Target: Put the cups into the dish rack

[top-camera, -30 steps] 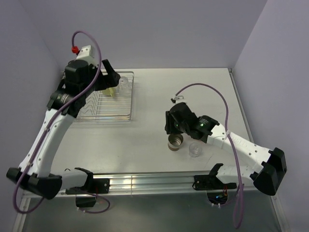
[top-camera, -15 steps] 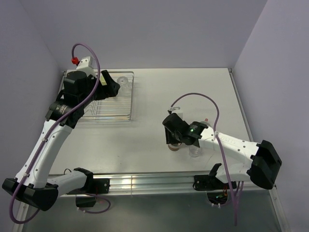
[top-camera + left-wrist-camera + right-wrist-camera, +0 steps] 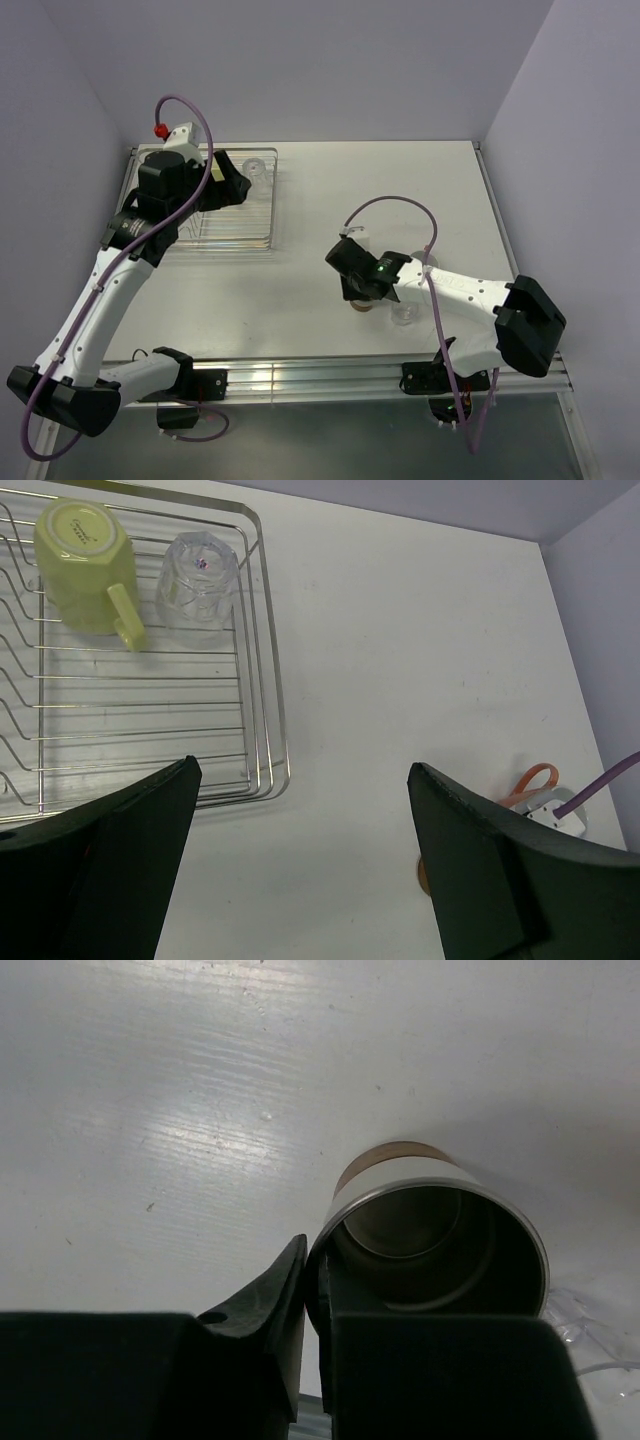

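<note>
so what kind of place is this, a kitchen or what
Probably a robot test bench, not a kitchen: the left arm and right arm are mounted on a metal rail at a white table, plain lilac walls box it in, and the dish rack with a yellow mug looks like a prop.

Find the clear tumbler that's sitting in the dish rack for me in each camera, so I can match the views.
Top external: the clear tumbler is at upper left, in the far right corner of the dish rack.
Left wrist: upper left, just right of the yellow mug.
Right wrist: not in it.
Shared landmark: the rack's right rim, visible in the top and left wrist views.
</note>
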{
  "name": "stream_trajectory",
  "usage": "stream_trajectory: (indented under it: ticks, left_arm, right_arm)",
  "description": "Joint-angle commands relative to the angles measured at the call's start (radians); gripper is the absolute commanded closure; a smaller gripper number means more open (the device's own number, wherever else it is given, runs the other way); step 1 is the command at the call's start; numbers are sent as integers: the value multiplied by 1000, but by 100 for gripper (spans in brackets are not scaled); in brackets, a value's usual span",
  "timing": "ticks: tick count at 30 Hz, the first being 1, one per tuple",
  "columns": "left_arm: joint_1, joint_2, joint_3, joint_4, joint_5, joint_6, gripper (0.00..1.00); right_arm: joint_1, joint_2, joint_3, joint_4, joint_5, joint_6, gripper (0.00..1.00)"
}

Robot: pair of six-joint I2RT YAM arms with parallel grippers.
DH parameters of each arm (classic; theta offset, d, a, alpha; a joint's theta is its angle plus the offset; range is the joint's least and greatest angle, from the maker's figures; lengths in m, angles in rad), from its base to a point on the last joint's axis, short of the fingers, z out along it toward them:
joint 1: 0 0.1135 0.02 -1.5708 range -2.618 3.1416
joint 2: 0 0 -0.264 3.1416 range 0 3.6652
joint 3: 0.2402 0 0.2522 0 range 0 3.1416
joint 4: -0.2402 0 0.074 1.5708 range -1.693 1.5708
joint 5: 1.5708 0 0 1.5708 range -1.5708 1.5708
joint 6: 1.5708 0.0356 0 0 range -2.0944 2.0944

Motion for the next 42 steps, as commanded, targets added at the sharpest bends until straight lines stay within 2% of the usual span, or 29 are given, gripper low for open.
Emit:
stream_trajectory:
  ticks: [1, 2, 3, 7, 11, 14, 15, 16, 18, 21, 25, 27, 29, 33, 37, 42]
  left_arm:
    - [-3, -20, -9, 53, 19, -5, 8]
    - [-3, -20, -11, 56, 22, -7, 8]
    - [-3, -17, -12, 57, 24, -11, 8]
    - [5, -22, -32, 82, 63, -25, 6]
    - [74, -23, -69, 166, 212, -44, 6]
    - [166, -25, -105, 255, 410, -67, 4]
    - [192, -22, -116, 346, 553, -103, 4]
    - [237, -14, -127, 394, 620, -126, 4]
    - [268, 16, -139, 511, 776, -197, 4]
    - [292, 68, -135, 653, 894, -269, 3]
    - [292, 128, -130, 830, 962, -384, 3]
    - [292, 157, -118, 864, 964, -415, 3]
    - [292, 185, -91, 846, 939, -395, 3]
    - [292, 217, -78, 895, 959, -421, 3]
    - [289, 225, -78, 886, 958, -401, 3]
    - [286, 231, -83, 822, 920, -354, 4]
  right_arm:
    - [9, 22, 21, 19, 43, -7, 91]
    - [8, 25, 27, 14, 43, -10, 98]
    - [8, 26, 33, 11, 44, -21, 100]
    - [-3, 5, 124, -6, 0, -66, 100]
    - [-66, -31, 256, 20, -136, -144, 100]
    - [-173, -35, 365, 98, -363, -187, 100]
    - [-236, -32, 388, 123, -423, -187, 100]
    - [-267, -17, 438, 167, -536, -172, 100]
    - [-317, 9, 490, 212, -645, -146, 100]
    - [-382, 78, 616, 295, -833, -75, 100]
    - [-420, 187, 704, 417, -989, 47, 100]
    - [-431, 219, 722, 517, -1070, 143, 100]
    - [-436, 261, 744, 612, -1105, 230, 100]
    - [-437, 311, 779, 692, -1138, 310, 100]
    - [-448, 330, 747, 824, -1178, 408, 100]
    - [-463, 327, 738, 873, -1192, 451, 100]
